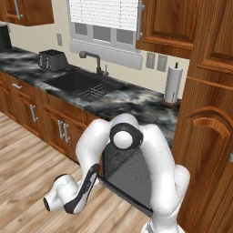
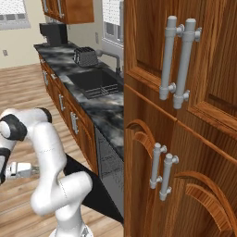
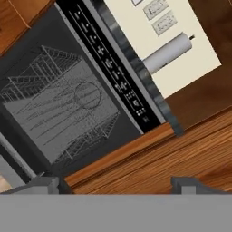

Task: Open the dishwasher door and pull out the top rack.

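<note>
Door's done — we see the dishwasher door folded down, nearly flat above the wood floor, a black slab running out from the cavity below the counter. In the left base view the cavity's grey speckled inside shows behind the arm. Handle bar isn't visible to us from here.

Rack is what's left. In the hand view we look straight into the open cavity: the top rack, a grey wire basket, sits fully inside the tub — we judge it not yet pulled. The black control strip with small white markings runs along the cavity's upper edge.

Gripper is released, jaws wide, nothing between them; its fingertips sit at the bottom of the hand view, well clear of the rack.

Around it: the dishwasher sits between the brown base cabinets on the left and the tall wooden cabinet on the right. Sink and faucet are left of it, toaster farther left, paper towel roll on the counter above the dishwasher.
</note>
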### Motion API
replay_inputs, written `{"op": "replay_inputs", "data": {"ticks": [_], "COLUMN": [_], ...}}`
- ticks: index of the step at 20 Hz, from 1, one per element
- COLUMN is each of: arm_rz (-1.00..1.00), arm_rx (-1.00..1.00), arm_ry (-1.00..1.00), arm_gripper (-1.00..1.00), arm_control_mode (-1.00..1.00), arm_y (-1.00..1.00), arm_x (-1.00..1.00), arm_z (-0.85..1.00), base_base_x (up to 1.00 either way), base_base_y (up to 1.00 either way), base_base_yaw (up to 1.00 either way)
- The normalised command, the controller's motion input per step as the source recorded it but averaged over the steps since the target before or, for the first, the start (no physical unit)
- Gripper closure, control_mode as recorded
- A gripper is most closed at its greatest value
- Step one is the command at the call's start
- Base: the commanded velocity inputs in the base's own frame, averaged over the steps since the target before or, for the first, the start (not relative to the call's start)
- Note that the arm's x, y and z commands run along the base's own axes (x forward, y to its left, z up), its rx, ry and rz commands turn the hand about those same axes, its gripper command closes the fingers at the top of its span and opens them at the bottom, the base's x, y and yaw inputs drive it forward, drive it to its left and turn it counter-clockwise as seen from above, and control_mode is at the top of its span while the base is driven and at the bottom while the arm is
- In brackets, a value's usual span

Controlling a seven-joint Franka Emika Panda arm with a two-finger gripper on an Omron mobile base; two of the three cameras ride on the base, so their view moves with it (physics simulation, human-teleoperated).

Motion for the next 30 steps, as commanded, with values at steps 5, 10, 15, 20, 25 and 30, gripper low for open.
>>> {"op": "replay_inputs", "data": {"ticks": [5,10,15,20,25,30], "arm_rz": [0.03,0.0,0.0,0.0,0.0,0.0], "arm_rx": [0.2,0.12,0.02,-0.01,-0.08,-0.03], "arm_ry": [0.04,0.08,0.1,0.08,0.02,0.04], "arm_gripper": [-1.0,-1.0,-1.0,-1.0,-1.0,-1.0], "arm_control_mode": [-1.0,-1.0,-1.0,-1.0,-1.0,-1.0], "arm_y": [-0.29,-0.26,-0.34,-0.28,-0.23,-0.2], "arm_x": [-0.02,0.0,0.0,0.0,0.0,0.07], "arm_z": [1.0,0.94,0.79,0.38,0.07,0.02], "base_base_x": [0.0,0.0,0.0,0.0,0.0,0.0], "base_base_y": [0.0,0.0,0.0,0.0,0.0,0.0], "base_base_yaw": [0.0,0.0,0.0,0.0,0.0,0.0]}}
